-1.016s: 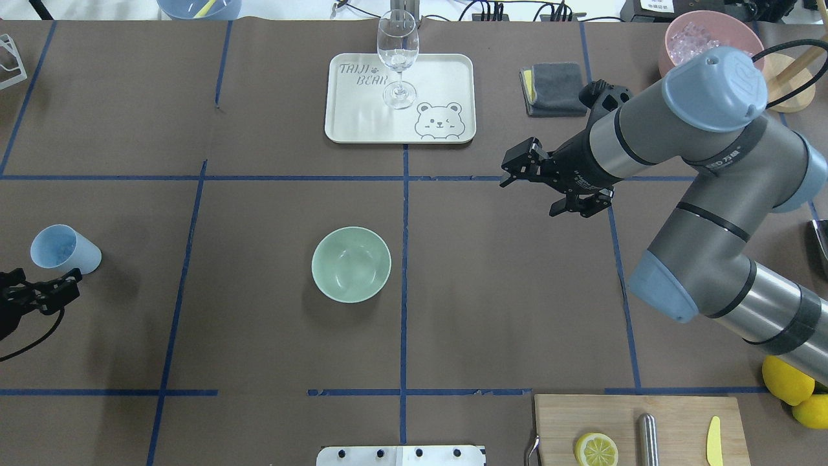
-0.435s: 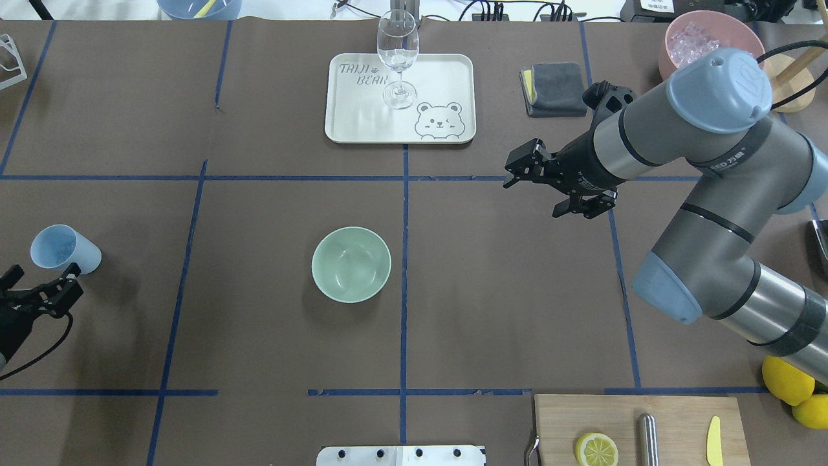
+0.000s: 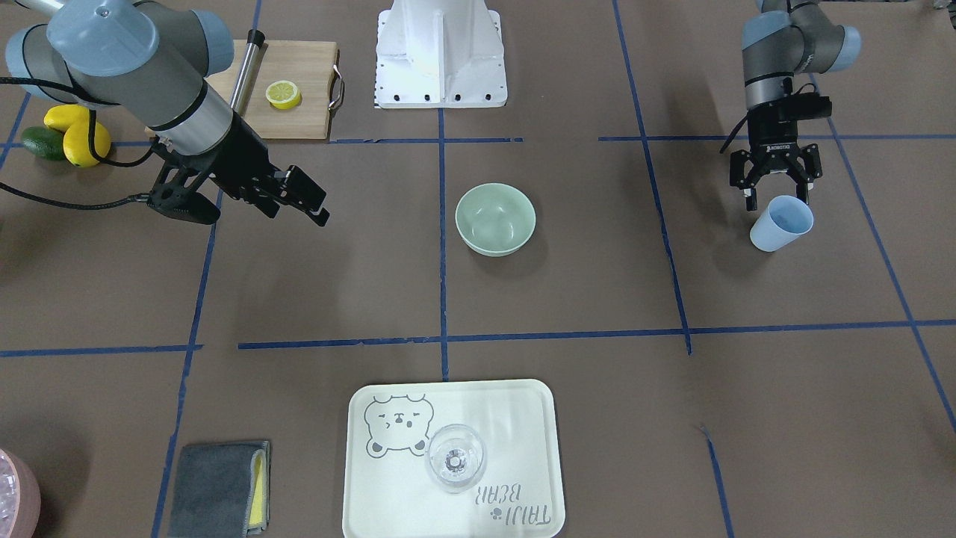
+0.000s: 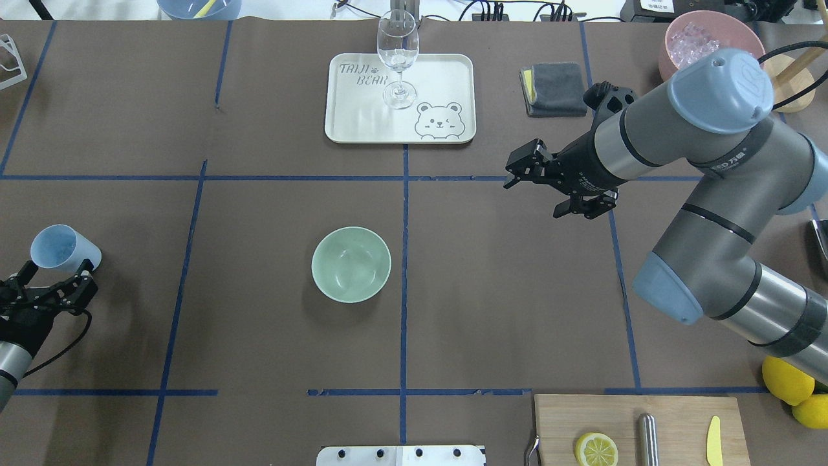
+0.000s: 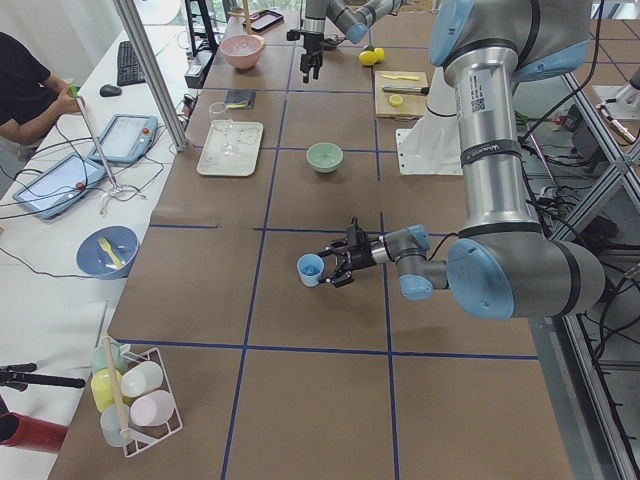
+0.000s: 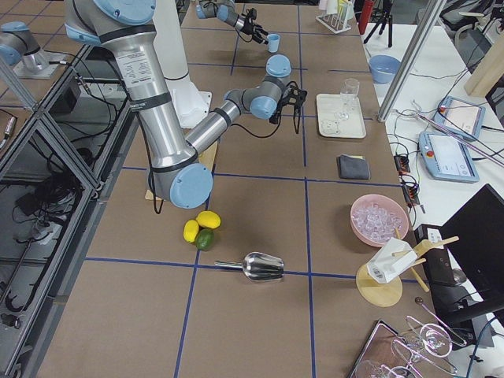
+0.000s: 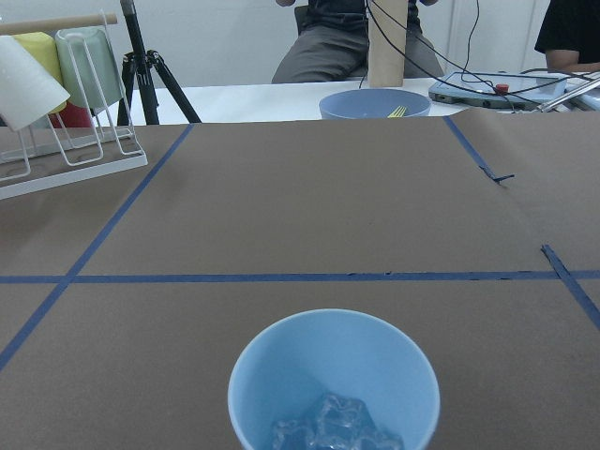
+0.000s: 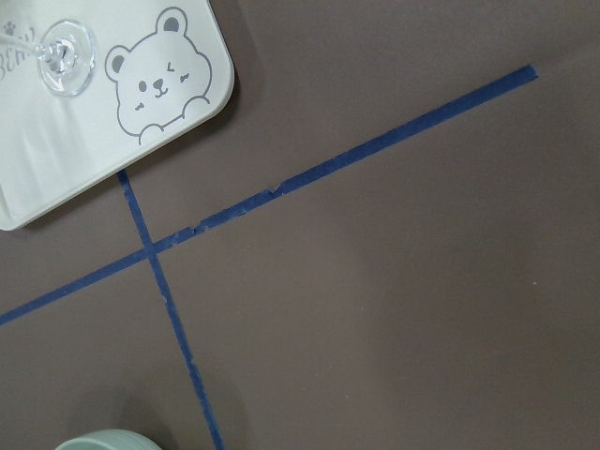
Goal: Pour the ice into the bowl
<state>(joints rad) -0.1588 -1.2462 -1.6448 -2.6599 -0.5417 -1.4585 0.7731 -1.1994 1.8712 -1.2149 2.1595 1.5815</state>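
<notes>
The bowl [image 4: 351, 264] is round, pale mint green and glossy inside, with nothing in it. It stands upright near the middle of the table [image 4: 259, 323], whose matte brown covering is crossed by blue tape lines [image 4: 404, 323].

Seen from overhead, the blue cup [image 4: 61, 248] stands well apart at the bowl's 9 o'clock. It is a smooth, tapered tumbler of matte plastic. The ice [image 7: 333, 427] lies at its bottom as a small clump of clear, glassy cubes.

The left hand [image 4: 58, 266] lies level at the cup's 6 o'clock. Its black fingers are spread wide, one tip on each side of the cup's upper part, and they are not closed on it.

The right hand [image 4: 532, 198] hangs above bare table at the bowl's 2 o'clock. Its fingers are also spread wide and hold nothing.

At the bowl's 12 o'clock a cream rounded-rectangle tray [image 4: 446, 71] with a printed bear carries a clear stemmed wine glass [image 4: 397, 48]. Further off, towards 2 o'clock, a pink bowl [image 4: 667, 57] holds more clear cubes.
</notes>
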